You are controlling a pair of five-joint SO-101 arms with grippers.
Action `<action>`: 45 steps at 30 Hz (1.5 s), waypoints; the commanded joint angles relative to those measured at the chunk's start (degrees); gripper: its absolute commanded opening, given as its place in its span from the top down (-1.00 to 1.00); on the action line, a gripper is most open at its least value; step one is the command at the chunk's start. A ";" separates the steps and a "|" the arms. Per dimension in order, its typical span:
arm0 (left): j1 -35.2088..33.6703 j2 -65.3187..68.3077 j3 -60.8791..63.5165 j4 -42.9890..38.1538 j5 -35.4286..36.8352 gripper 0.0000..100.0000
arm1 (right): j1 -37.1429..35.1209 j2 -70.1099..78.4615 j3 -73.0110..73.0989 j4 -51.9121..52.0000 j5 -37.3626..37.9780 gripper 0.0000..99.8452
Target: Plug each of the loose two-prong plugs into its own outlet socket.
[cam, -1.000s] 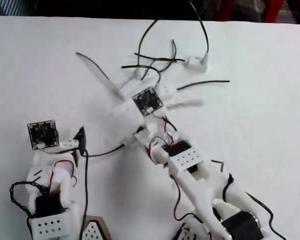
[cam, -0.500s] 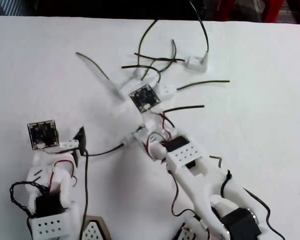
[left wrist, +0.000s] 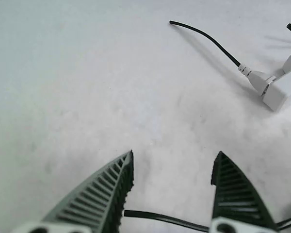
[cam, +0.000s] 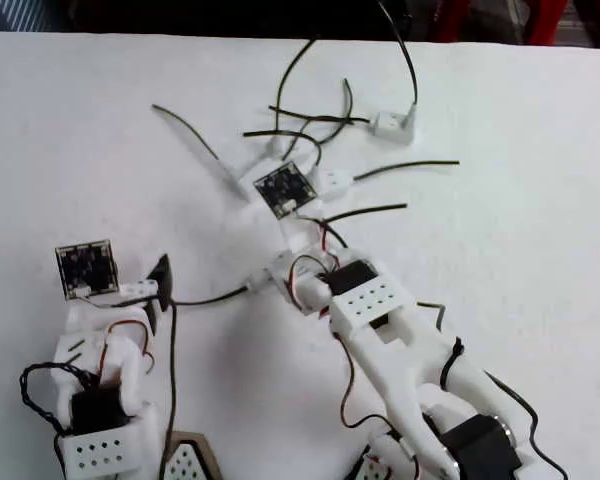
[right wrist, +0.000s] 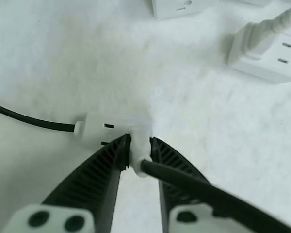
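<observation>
Firmly pinched white plug (right wrist: pixel 138 154), ribbed dark right pincer (right wrist: pixel 139 141)

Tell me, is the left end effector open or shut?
Open. The left end effector has its fingertips wide apart, with white table showing between them.

A white desk (cam: pixel 540 200) takes up nearly all of the high view, and both wrist views show its surface as matte and faintly mottled. Past its far edge runs a dark strip of room (cam: pixel 180 15). Toward the right of that strip stand slanted red uprights (cam: pixel 552 18), cut off above. In the far left corner is a small patch of pale blue and white stripes (cam: pixel 2 12). At the near edge sits a brown-rimmed white panel (cam: pixel 185 462) dotted with small holes.
</observation>
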State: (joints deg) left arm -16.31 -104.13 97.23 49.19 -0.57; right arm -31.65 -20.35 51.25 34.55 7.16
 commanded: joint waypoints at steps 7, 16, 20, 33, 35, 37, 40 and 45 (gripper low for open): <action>-0.48 -0.48 -0.26 -0.09 -0.44 0.48 | -0.13 0.57 -5.27 6.90 -0.09 0.97; -0.48 -0.48 -0.26 0.18 -0.44 0.48 | -0.13 12.00 -13.98 14.90 -4.57 0.97; -0.48 -0.48 -0.26 0.18 -0.44 0.48 | -0.04 10.33 -13.98 16.75 -5.98 0.97; -0.48 -0.48 -0.26 0.26 -0.44 0.48 | 1.89 5.67 -11.87 20.26 -18.37 0.97; -0.48 -0.48 -0.26 0.26 -0.44 0.48 | 1.89 5.67 -11.78 20.09 -18.90 0.97; -0.48 -0.48 -0.26 0.26 -0.44 0.48 | 1.89 5.67 -11.78 19.91 -19.60 0.97; -0.48 -0.48 -0.26 0.26 -0.44 0.48 | 0.66 6.20 -11.69 18.68 -20.84 0.97; -0.48 -0.48 -0.26 0.26 -0.44 0.48 | -1.45 11.74 -11.60 15.08 -20.75 0.97</action>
State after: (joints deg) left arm -16.31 -104.13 97.23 49.19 -0.57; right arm -31.56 -11.74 39.47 51.16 -13.41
